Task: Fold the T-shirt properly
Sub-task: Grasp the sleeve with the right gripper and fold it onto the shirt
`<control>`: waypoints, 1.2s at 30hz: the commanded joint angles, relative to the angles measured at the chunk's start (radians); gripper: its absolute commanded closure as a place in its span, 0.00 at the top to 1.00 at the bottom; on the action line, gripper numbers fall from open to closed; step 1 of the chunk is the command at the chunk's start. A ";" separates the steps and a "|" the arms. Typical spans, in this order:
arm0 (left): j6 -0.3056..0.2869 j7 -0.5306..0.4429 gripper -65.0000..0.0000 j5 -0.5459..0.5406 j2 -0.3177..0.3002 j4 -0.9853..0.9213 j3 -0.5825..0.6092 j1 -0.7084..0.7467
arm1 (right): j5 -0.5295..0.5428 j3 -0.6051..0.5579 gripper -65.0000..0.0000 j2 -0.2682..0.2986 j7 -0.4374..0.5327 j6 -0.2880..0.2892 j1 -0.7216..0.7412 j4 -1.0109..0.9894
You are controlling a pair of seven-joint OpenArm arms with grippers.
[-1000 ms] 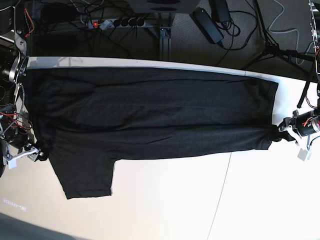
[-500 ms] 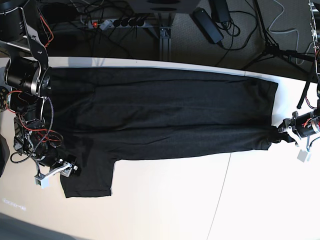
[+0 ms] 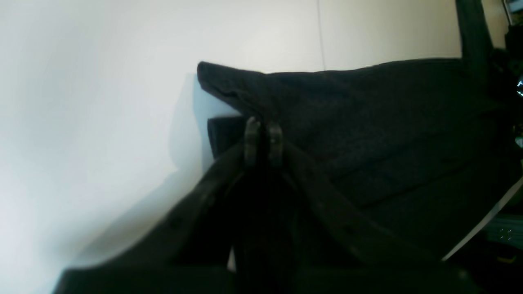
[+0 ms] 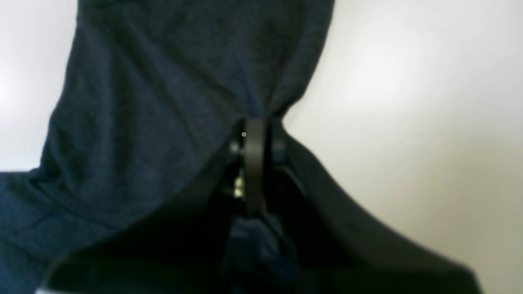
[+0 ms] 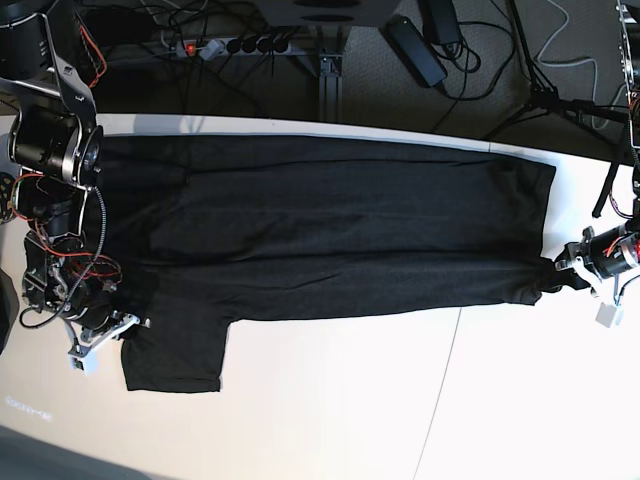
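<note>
Right fingers [image 5: 128, 325] now pinch unlabelled black T-shirt [image 5: 320, 225] sleeve.

White counter [image 5: 330, 420], crossed by a thin seam running from its near edge up to the T-shirt [image 5: 320, 225]. The black T-shirt lies on it with one corner held up, spread lengthwise along the far edge, one short sleeve projecting toward the near side at the base view's left. Remaining surface is bare white.

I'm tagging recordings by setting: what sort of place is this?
Likely a robotics lab or workshop: a white table carrying a black T-shirt, two exposed-wire robot arms, and a power strip with tangled cables on the floor behind.
</note>
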 commanded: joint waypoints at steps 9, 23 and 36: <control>-0.025 0.126 0.00 -0.183 -0.028 0.016 -0.056 -0.009 | 0.320 0.001 0.00 0.081 -0.156 0.072 -0.172 0.417; -0.025 0.198 0.00 -0.262 -0.042 0.283 -0.256 0.211 | 0.412 0.018 0.00 0.194 -0.176 0.071 -0.559 0.950; -0.025 0.186 0.00 -0.182 -0.041 0.283 -0.327 0.267 | 0.464 0.097 0.00 0.277 -0.225 0.069 -0.741 1.098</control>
